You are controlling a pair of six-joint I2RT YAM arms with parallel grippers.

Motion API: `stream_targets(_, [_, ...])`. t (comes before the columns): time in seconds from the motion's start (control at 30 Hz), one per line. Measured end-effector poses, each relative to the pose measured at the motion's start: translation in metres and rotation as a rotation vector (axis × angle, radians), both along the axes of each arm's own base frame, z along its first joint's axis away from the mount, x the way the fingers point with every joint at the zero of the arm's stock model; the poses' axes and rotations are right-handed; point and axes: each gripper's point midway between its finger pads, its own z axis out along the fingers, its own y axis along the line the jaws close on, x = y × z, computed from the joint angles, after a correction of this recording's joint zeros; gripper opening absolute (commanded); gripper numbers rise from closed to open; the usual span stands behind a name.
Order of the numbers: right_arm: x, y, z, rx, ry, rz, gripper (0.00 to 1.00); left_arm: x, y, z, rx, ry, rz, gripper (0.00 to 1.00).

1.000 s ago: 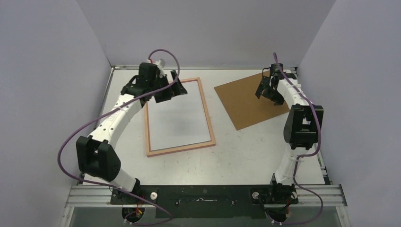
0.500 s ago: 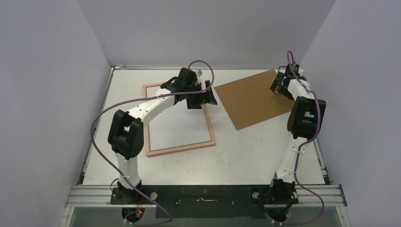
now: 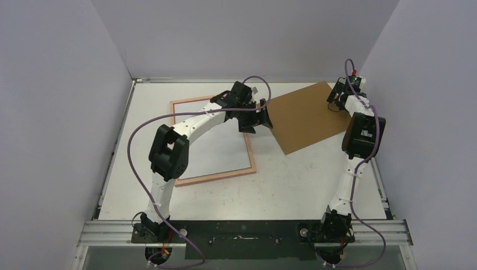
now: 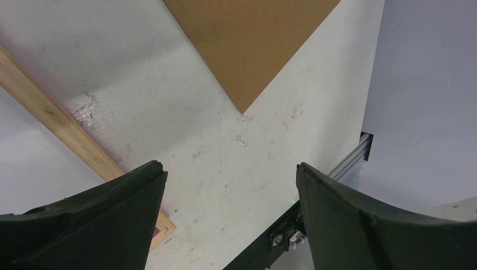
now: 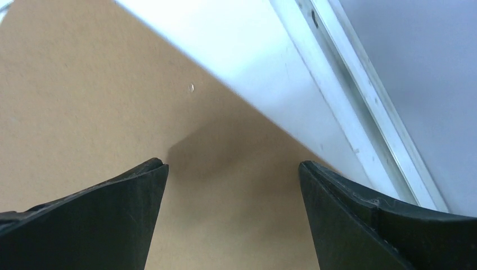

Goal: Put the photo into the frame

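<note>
**Operator:** Where is the thin rectangular wood-coloured frame [image 3: 225, 173]?
**Manual:** You find it flat on the white table [image 3: 292, 180], left of centre, with a white sheet [image 3: 214, 149] inside.
**Operator:** Grippers?
**Manual:** Left gripper [image 4: 230, 185]: fingers spread, empty, between the frame and the flat brown board [image 3: 304, 115]. Right gripper [image 5: 233, 180]: fingers spread above that board.

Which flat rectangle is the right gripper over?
The plain brown board, near its far right edge. The pink frame lies to its left, by the left gripper.
</note>
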Motion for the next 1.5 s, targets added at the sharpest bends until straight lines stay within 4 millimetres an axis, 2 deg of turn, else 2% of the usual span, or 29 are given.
stream_targets(0.07, [0.01, -0.005, 0.0, 0.02, -0.029, 0.01, 0.94, 0.0, -0.002, -0.003, 0.0, 0.014, 0.001, 0.83])
stream_targets(0.23, [0.015, -0.012, -0.001, 0.051, -0.054, 0.02, 0.98, -0.002, -0.005, -0.014, 0.005, 0.059, 0.012, 0.82])
stream_targets(0.63, [0.022, -0.019, -0.001, 0.093, -0.077, 0.034, 0.99, 0.01, -0.02, -0.037, 0.007, 0.105, 0.014, 0.78])
stream_targets(0.93, [0.022, -0.02, 0.001, 0.119, -0.062, 0.051, 0.99, 0.017, -0.017, -0.06, 0.09, 0.149, 0.039, 0.78])
stream_targets(1.0, [0.022, -0.019, -0.001, 0.132, -0.056, 0.055, 0.98, 0.015, -0.015, -0.064, 0.102, 0.162, 0.04, 0.72])
stream_targets(1.17, [0.023, -0.015, 0.0, 0.191, -0.052, 0.064, 0.96, 0.013, -0.017, -0.076, 0.106, 0.189, 0.036, 0.66])
stream_targets(1.33, [0.016, -0.011, 0.0, 0.245, -0.084, 0.039, 0.96, 0.014, -0.02, -0.092, 0.112, 0.214, 0.029, 0.65])
stream_targets(1.5, [-0.015, 0.007, 0.0, 0.316, -0.066, -0.009, 0.95, 0.016, -0.014, -0.098, 0.163, 0.222, 0.049, 0.65])
